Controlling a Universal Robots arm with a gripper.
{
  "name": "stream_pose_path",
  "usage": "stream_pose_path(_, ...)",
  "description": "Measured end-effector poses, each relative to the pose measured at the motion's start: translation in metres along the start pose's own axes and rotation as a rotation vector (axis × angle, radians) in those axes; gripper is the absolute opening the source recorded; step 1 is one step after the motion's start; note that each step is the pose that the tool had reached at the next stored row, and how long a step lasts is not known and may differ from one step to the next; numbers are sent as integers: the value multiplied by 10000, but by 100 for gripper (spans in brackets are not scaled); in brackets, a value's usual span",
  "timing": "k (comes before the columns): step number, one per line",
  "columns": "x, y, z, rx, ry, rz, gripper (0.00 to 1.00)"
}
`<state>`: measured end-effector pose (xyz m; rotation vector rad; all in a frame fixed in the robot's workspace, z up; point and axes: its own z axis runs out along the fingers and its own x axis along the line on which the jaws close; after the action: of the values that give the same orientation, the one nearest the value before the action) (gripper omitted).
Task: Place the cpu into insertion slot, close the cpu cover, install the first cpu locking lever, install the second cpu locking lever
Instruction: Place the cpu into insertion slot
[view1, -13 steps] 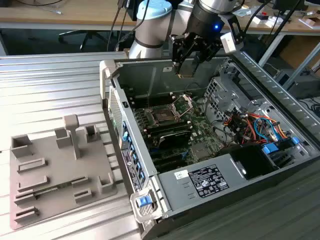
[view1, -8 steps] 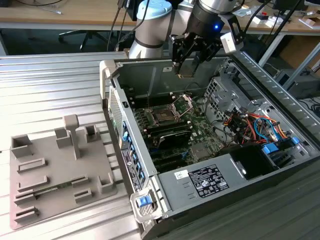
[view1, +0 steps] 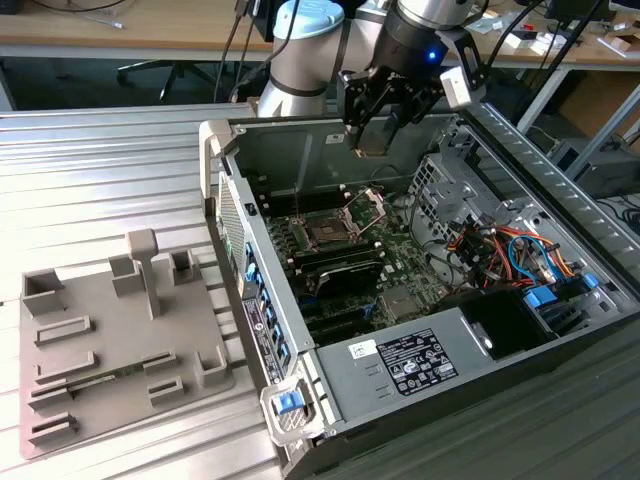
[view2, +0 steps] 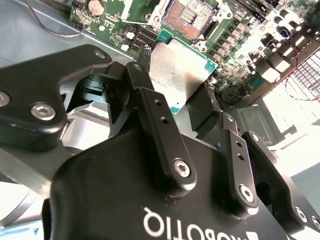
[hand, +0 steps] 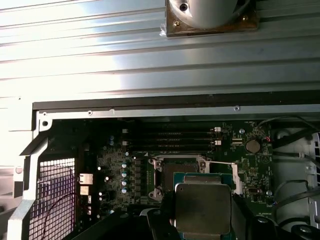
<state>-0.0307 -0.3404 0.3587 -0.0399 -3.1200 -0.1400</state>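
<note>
the gripper (view1: 375, 128) is clamped on the cpu (view1: 372, 140), with a black finger (view2: 150, 107) on each of two opposite edges of the chip. in both wrist views the cpu (view2: 177, 75) (hand: 202, 207) shows its dull silver face, with a thin green border along the edges that are not gripped. in the exterior view the gripper hangs in the air over the open computer case (view1: 300, 150), and the cpu touches only the fingers.

below the gripper lies the insertion slot (view1: 327, 232), a dark square socket in the green motherboard (view1: 400, 262), well apart from the cpu. in the first wrist view the held chip overlaps part of the insertion slot (hand: 172, 177), and in the second wrist view the slot (view2: 190, 15) sits just past the chip's far edge, open, with its contact field bare. the cpu cover (view1: 365, 208) stands raised off the slot, tilted up along the slot's edge.

farther down from the gripper, long black card slots (view1: 340, 270) cross the board. beyond them a bundle of coloured cables (view1: 510, 250) fills the case's drive end. the case lies on its side on a ribbed metal table (view1: 100, 180). farthest from the gripper, outside the case, a grey moulded fixture tray (view1: 110, 340) rests on the table.
</note>
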Motion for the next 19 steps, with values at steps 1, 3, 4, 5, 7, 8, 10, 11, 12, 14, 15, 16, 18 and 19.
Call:
stream_pose_path(1,0,-1,9,0,0,0,55)
stream_pose_path(3,0,-2,25,0,0,1,55)
stream_pose_path(4,0,-2,26,0,0,1,55)
stream_pose_path(5,0,-2,28,-1,0,1,55)
stream_pose_path(7,-3,-17,164,0,0,1,55)
stream_pose_path(8,18,-30,256,-1,0,1,55)
stream_pose_path(10,19,-31,257,0,0,0,55)
stream_pose_path(11,20,-31,259,-1,0,1,55)
stream_pose_path(12,21,-32,260,-1,-1,1,55)
stream_pose_path(14,22,-35,264,0,0,1,55)
stream_pose_path(15,23,-36,265,0,0,1,55)
stream_pose_path(16,27,-38,267,-1,0,2,55)
stream_pose_path(18,32,-40,269,1,1,1,55)
stream_pose_path(19,34,-40,271,0,0,0,55)
